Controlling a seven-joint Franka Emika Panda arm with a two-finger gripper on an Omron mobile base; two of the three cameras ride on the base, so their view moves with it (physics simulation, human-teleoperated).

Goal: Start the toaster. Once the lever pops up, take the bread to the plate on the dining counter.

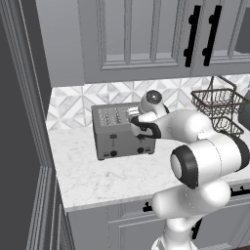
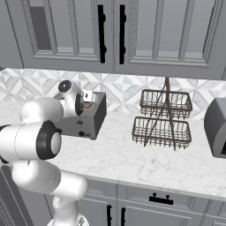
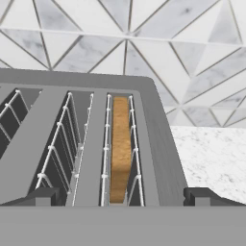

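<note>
While the gripper [image 3: 120, 194] hovers spread above the toaster [image 1: 122, 132], the bread [image 3: 120, 149] is judged light, crumbly, best pinched across its flat faces.

No text, label, brand, number or sign can be read in any of the views. The toaster [image 1: 122, 131] carries no legible marking on its grey front, and none is seen beside its black knobs or slider tabs. The cabinet doors [image 2: 132, 31], the patterned backsplash tiles [image 3: 144, 43] and the marble worktop [image 2: 132, 159] are likewise shown bare of lettering.
</note>
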